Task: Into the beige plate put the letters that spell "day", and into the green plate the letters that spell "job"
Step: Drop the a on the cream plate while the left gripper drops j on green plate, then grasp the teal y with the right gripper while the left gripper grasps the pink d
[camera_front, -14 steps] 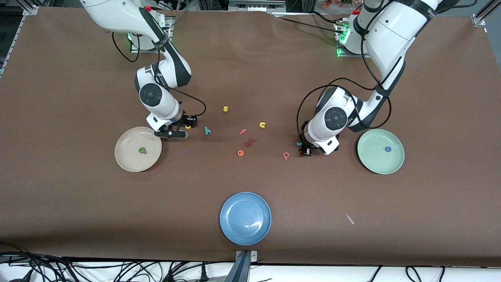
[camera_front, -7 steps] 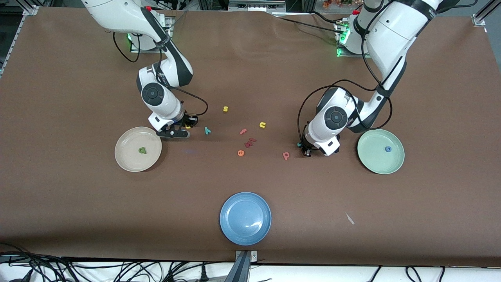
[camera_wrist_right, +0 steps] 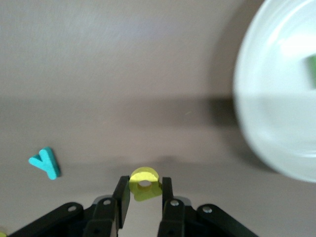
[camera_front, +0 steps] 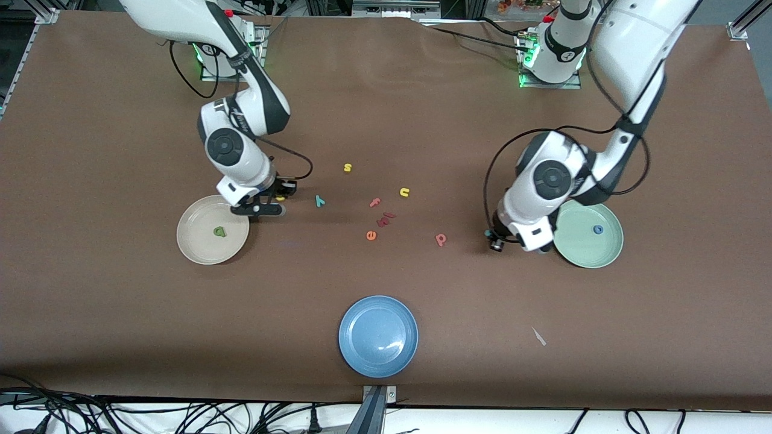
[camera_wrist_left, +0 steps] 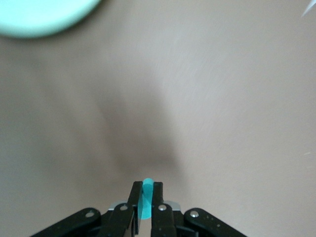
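Note:
My right gripper is shut on the yellow d, a little above the table beside the beige plate. The dark green a lies in that plate. The teal y lies on the table close to the right gripper. My left gripper is shut on the teal j. Its hand hangs over the table short of the green plate, which holds the blue o. The salmon b lies on the table between the arms.
A yellow s, a yellow u, a salmon f, an orange e and dark red pieces lie mid-table. A blue plate sits nearest the front camera, with a white scrap beside it.
Both grippers closed on their letters. The left arm carried the teal j from beside the salmon b toward the green plate. The right arm shifted slightly toward the beige plate with the d.

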Tool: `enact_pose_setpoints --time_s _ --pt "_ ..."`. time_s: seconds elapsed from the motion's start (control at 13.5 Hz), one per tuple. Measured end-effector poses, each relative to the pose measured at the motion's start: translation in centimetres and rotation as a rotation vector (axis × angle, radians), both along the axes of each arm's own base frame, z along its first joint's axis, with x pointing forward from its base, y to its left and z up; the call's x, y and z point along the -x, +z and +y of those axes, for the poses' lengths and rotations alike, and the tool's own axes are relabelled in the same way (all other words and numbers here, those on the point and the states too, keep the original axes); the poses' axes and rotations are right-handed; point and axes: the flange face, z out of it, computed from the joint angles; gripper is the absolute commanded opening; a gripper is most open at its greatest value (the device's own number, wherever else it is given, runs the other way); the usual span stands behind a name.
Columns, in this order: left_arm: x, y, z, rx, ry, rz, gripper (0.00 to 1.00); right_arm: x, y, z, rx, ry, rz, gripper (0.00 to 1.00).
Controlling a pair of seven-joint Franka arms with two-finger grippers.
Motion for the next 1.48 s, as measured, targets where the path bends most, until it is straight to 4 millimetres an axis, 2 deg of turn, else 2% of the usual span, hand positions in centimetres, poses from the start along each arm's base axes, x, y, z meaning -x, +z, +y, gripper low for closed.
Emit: enact_pose_setpoints --time_s 0.15,0.3,0.37,0.52,0.59,0.66,0.74,0.81,0.89,0.96,1.03,1.18,1.33,1.48 --pt "-0.9 2.4 4.8 -0.013 -0.097 0.017 0.00 -2.5 2.4 -3.7 0.014 0.055 0.011 0.14" --pt "-1.3 3.1 10.8 -0.014 -0.213 0.077 0.00 -4.2 3.1 -8.0 0.023 0.106 0.015 0.14" --pt "-1.2 2.9 14.1 -0.007 -0.278 0.112 0.00 -4.5 2.7 -10.0 0.028 0.121 0.023 0.14" --pt "-0.7 1.9 19.7 0.019 -0.411 0.170 0.03 -4.7 1.0 -12.5 0.039 0.124 0.051 0.14" --pt "-0.3 1.1 21.4 0.038 -0.462 0.192 0.05 -4.7 -0.4 -13.1 0.043 0.129 0.063 0.19" --pt "0.0 0.1 22.4 0.057 -0.498 0.206 0.10 -4.8 -1.8 -13.6 0.048 0.133 0.069 0.36" --pt "0.1 -0.9 22.8 0.073 -0.518 0.217 0.25 -4.7 -3.1 -14.0 0.052 0.135 0.075 0.73" --pt "0.2 -1.9 22.7 0.087 -0.529 0.229 0.48 -4.7 -4.1 -14.4 0.056 0.134 0.081 0.85" --pt "0.4 -2.7 22.5 0.099 -0.536 0.239 0.77 -4.7 -4.5 -14.6 0.057 0.132 0.084 0.86" --pt "0.4 -3.3 22.4 0.110 -0.550 0.245 1.00 -4.9 -4.2 -14.7 0.056 0.133 0.078 0.87" --pt "0.4 -3.6 22.5 0.117 -0.568 0.244 1.00 -5.2 -3.5 -14.5 0.053 0.134 0.066 0.86" --pt "-0.4 -2.8 23.1 0.115 -0.586 0.220 1.00 -5.8 -1.0 -13.6 0.041 0.142 0.063 0.86" --pt "-1.5 -0.9 22.4 0.112 -0.604 0.199 1.00 -6.2 2.4 -10.1 0.022 0.146 0.085 0.86" --pt "-2.3 1.7 18.5 0.122 -0.653 0.191 1.00 -6.1 5.1 -5.1 0.009 0.104 0.075 0.86"
